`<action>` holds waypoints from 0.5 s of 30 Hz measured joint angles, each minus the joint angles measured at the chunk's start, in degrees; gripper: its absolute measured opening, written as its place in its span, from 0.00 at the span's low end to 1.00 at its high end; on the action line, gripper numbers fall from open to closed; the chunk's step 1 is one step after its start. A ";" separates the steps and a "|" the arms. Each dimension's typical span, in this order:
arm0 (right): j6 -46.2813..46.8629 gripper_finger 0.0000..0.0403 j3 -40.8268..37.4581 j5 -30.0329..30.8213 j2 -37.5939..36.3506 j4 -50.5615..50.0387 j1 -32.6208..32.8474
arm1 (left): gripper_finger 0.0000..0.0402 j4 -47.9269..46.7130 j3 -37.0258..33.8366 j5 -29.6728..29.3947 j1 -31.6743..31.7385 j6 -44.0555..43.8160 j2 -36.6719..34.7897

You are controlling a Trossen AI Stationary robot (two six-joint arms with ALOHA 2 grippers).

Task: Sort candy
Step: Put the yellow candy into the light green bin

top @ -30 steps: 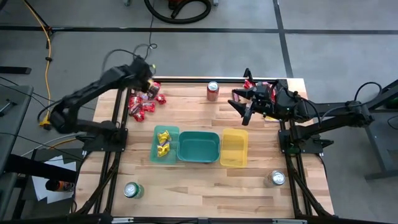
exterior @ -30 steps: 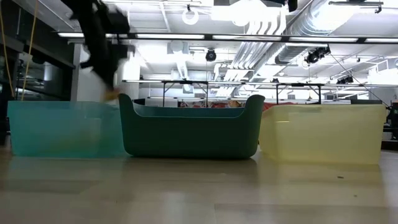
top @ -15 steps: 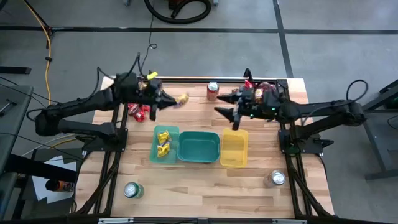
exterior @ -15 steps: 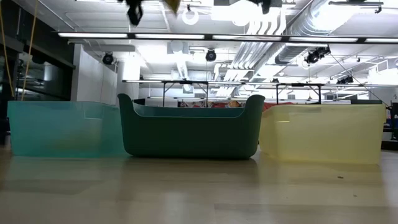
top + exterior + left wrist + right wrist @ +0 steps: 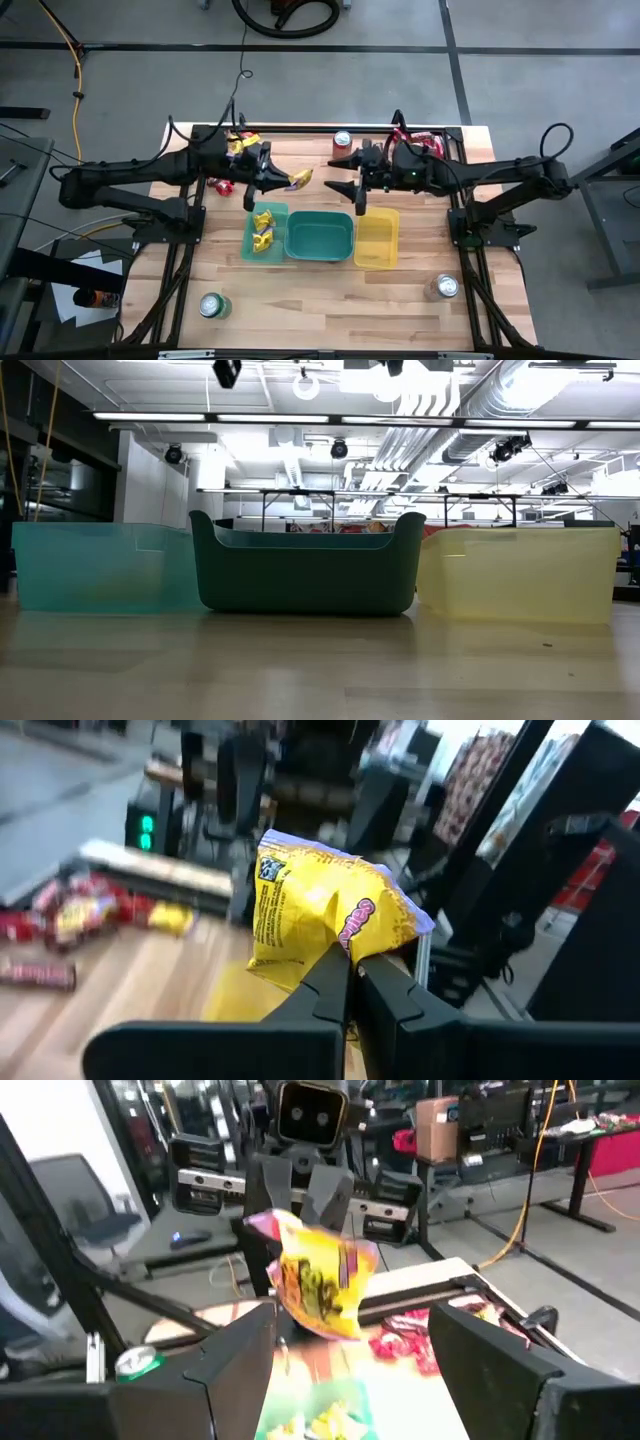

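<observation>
My left gripper (image 5: 277,181) hangs above the table just beyond the far edge of the pale green bin (image 5: 250,232), shut on a yellow candy packet (image 5: 299,180). Several yellow packets (image 5: 264,228) lie in that bin. Red candy (image 5: 224,180) lies on the table by the left arm, and more red candy (image 5: 417,141) sits at the far right edge. My right gripper (image 5: 350,195) is open in the air just beyond the far edge of the dark teal bin, facing the held packet (image 5: 316,1285). My left gripper pinches the yellow packet by one end (image 5: 338,952) between its two shut fingers (image 5: 325,982). The rest of the packet sticks out beyond the fingertips. The packet is lifted clear of the table and bins.
Three bins stand in a row mid-table, with a dark teal one (image 5: 320,237) between the pale green and the yellow. Drink cans stand at the far edge (image 5: 342,141), near left (image 5: 213,305) and near right (image 5: 445,287). Bare wood lies along the near edge.
My left gripper has left the candy pile at the far left with the yellow packet, carrying it up, rightward and nearer to the bins. My right gripper has moved left and toward the near edge, closing on the space above the bins.
</observation>
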 joint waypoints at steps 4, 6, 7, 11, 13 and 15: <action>-1.58 0.64 2.33 0.04 -1.02 -7.54 0.00 | 0.00 -9.62 0.11 0.71 -1.04 -1.52 -1.70; -2.15 0.64 3.27 0.35 -1.81 -11.55 -0.02 | 0.00 -18.14 0.04 -0.38 -2.39 -1.56 -2.18; -2.22 0.64 3.57 0.57 -2.26 -13.50 -0.02 | 0.00 -21.80 0.04 -1.10 -3.23 -1.56 -2.14; -2.24 0.64 3.91 1.58 -3.72 -18.50 -0.02 | 0.00 -37.59 0.02 -4.79 -7.62 -1.73 -1.26; -2.22 0.64 3.91 2.18 -4.41 -20.29 -0.02 | 0.00 -44.26 -0.11 -6.66 -9.92 -2.54 -0.15; -2.24 0.64 3.91 3.20 -4.92 -21.90 -0.02 | 0.00 -46.21 -0.49 -8.08 -11.83 -2.76 1.25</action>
